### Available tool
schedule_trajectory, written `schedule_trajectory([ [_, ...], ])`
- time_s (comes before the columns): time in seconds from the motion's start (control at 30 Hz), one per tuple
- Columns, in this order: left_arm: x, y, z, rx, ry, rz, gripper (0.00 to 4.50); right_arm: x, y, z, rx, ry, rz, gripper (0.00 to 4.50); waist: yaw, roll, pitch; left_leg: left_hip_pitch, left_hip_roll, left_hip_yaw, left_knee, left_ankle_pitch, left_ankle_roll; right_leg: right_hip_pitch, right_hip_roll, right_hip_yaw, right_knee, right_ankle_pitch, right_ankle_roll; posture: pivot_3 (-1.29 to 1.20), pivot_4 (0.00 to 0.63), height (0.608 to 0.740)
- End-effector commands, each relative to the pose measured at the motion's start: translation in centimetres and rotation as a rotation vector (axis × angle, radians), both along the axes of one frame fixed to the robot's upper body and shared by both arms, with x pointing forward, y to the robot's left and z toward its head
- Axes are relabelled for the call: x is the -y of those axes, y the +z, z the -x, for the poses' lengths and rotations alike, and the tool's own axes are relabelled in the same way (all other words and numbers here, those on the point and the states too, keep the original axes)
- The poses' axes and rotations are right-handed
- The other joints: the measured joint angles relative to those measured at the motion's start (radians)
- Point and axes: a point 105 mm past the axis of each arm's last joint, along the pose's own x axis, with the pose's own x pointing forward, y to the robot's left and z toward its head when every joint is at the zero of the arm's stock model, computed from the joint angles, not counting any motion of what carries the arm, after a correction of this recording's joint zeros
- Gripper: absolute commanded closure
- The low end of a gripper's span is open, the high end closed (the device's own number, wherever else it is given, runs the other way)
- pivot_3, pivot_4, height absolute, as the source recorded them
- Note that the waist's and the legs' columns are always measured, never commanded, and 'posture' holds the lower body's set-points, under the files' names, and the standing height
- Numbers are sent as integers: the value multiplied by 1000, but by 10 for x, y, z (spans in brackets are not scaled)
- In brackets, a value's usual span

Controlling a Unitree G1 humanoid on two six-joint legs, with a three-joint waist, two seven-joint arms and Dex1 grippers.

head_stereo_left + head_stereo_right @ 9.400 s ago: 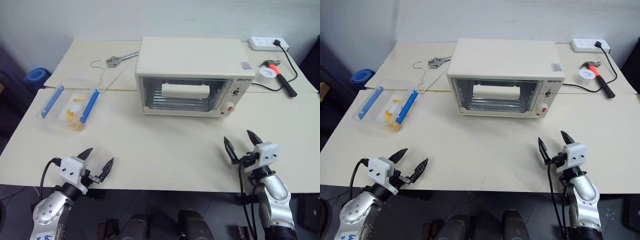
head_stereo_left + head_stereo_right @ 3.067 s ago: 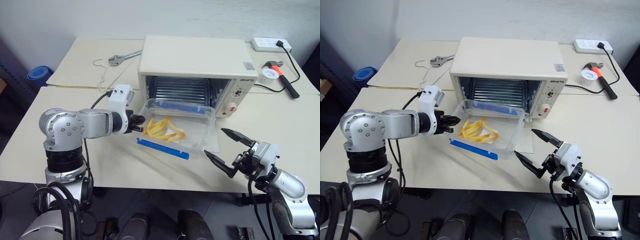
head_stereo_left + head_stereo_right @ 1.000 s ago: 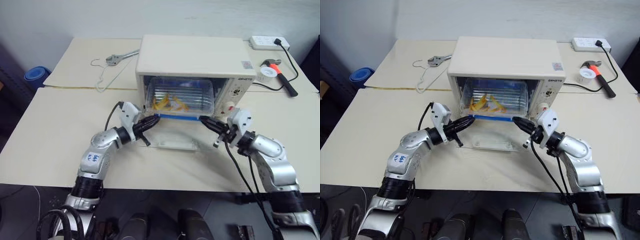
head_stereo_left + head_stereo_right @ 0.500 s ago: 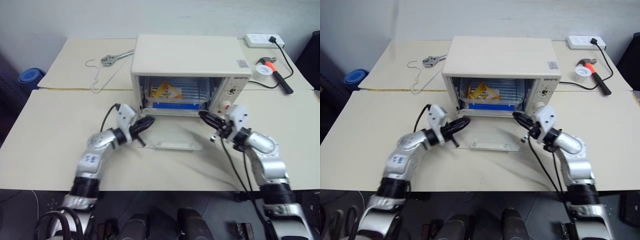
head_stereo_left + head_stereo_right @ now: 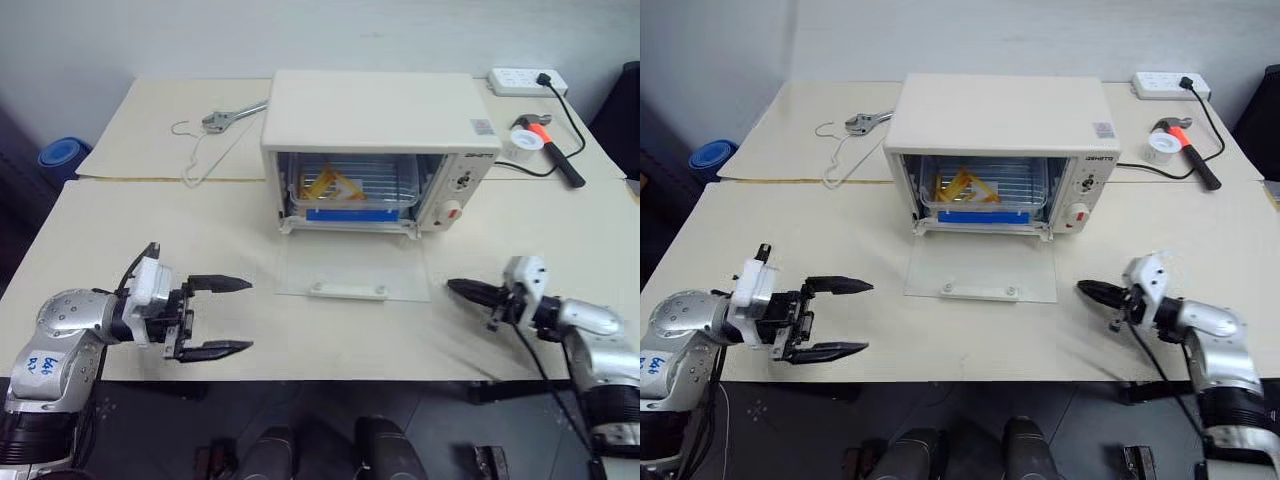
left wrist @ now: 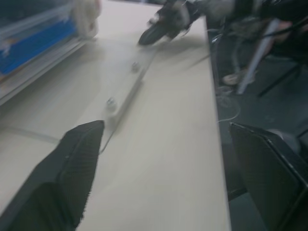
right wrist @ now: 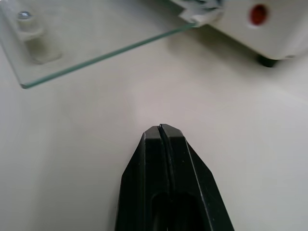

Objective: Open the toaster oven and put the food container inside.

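With the food container [image 5: 352, 186] on the rack inside the toaster oven [image 5: 375, 150] at upper centre, I should keep my wide-open left gripper [image 5: 214, 316] and pinched-shut right gripper [image 5: 470, 292] low and clear of the dropped glass door [image 5: 352, 270].

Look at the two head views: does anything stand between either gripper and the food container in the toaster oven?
Only the open glass door does. The food container sits inside the toaster oven, whose glass door lies flat open on the table. The door and bare tabletop separate it from the open left gripper and the shut right gripper.
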Motion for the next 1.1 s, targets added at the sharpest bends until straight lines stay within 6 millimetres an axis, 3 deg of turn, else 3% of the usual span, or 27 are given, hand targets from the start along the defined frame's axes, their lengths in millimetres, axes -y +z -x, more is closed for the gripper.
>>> schedule_trajectory([
  [0.03,1,12,6,12,-43,20,47,-10,16,-4,78,44,-48,4500,1,0,0,0,0,0,0,0,0,0,0,0,0,0,0,0,150,740],
  [0.23,-4,32,-17,-54,177,260,47,-37,58,-13,192,44,-261,4500,4,1,0,0,0,-1,1,0,0,0,0,0,1,0,0,0,150,740],
  [0.37,-30,38,-38,10,414,346,47,-45,104,-18,281,20,-435,4500,0,1,1,-1,0,0,1,0,-1,-2,1,0,2,0,0,0,150,740],
  [0.47,-49,34,-50,80,561,324,47,-44,139,-22,346,-5,-575,4500,3,1,0,-1,0,0,1,0,-1,-2,1,0,2,0,0,0,150,740],
  [0.57,-60,17,-47,118,606,193,47,-46,152,-19,365,33,-529,4500,4,1,0,-1,0,-1,0,0,-1,-2,1,0,1,0,0,0,150,740],
  [0.67,-73,-4,-38,118,622,53,0,-52,132,-4,349,153,-283,3922,10,1,0,-2,-1,-2,0,-1,0,-2,0,0,0,0,0,0,150,740],
  [0.87,-88,-41,-10,43,605,-160,0,-40,87,25,270,254,-110,1952,7,1,0,-2,-1,-1,-1,-2,2,-1,-1,0,-2,0,0,0,150,740],
  [1.0,-92,-44,-9,79,667,-157,0,-35,48,46,184,287,-14,454,7,1,0,-2,-1,-1,0,-1,1,0,-1,1,-3,0,0,0,150,740],
  [1.07,-91,-45,-9,75,688,-144,0,-29,46,44,182,232,-39,8,8,1,1,0,-1,-1,0,-1,1,1,-1,1,-2,0,0,0,150,740],
  [1.1,-89,-43,-10,83,701,-121,0,-23,45,41,192,184,-55,8,8,1,1,0,-1,-1,0,-1,1,1,-1,1,-2,0,0,0,150,740],
])
